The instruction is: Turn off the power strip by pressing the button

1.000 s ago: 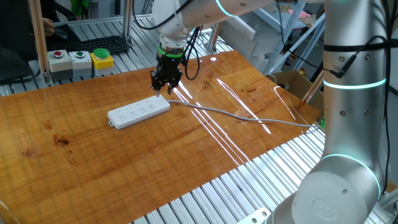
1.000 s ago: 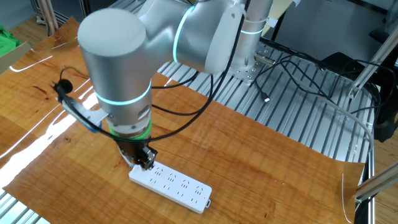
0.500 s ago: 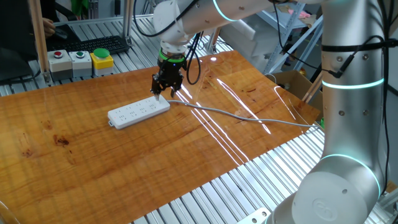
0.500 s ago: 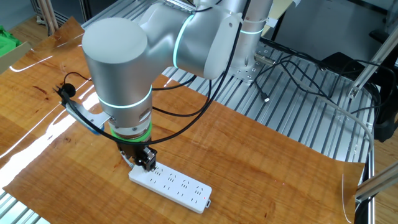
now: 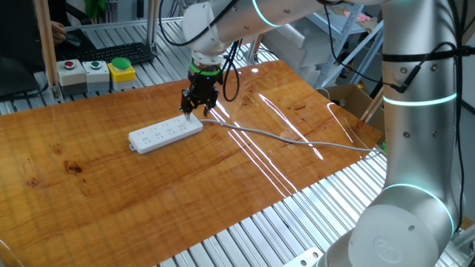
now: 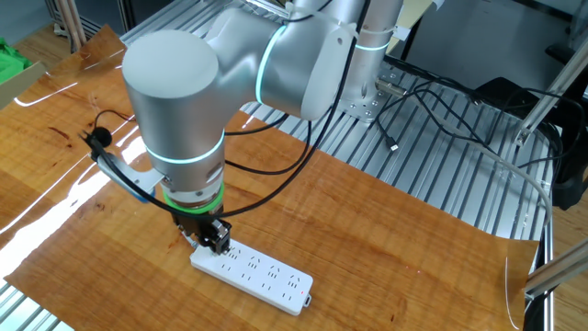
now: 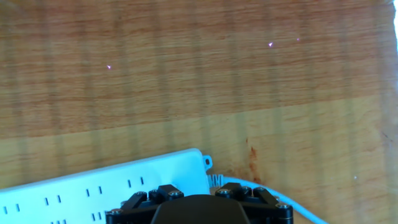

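Observation:
The power strip (image 5: 165, 132) is a long flat white bar with a row of sockets, lying on the wooden table; its grey cable (image 5: 282, 136) runs off to the right. It also shows in the other fixed view (image 6: 253, 268) and in the hand view (image 7: 93, 186). My gripper (image 5: 196, 109) hangs straight down over the cable end of the strip, its tips at or just above the top face (image 6: 216, 245). In the hand view only the black gripper base (image 7: 199, 205) shows, and the fingertips are hidden. The button is hidden under the gripper.
Boxes with red and green buttons (image 5: 96, 71) and a keyboard (image 5: 119, 52) sit beyond the table's far edge. A cardboard box (image 5: 352, 100) stands at the right. The arm's large base column (image 5: 415, 133) rises at the right front.
The gripper has moved slightly down onto the cable end of the power strip over the last second. The strip itself has not moved.

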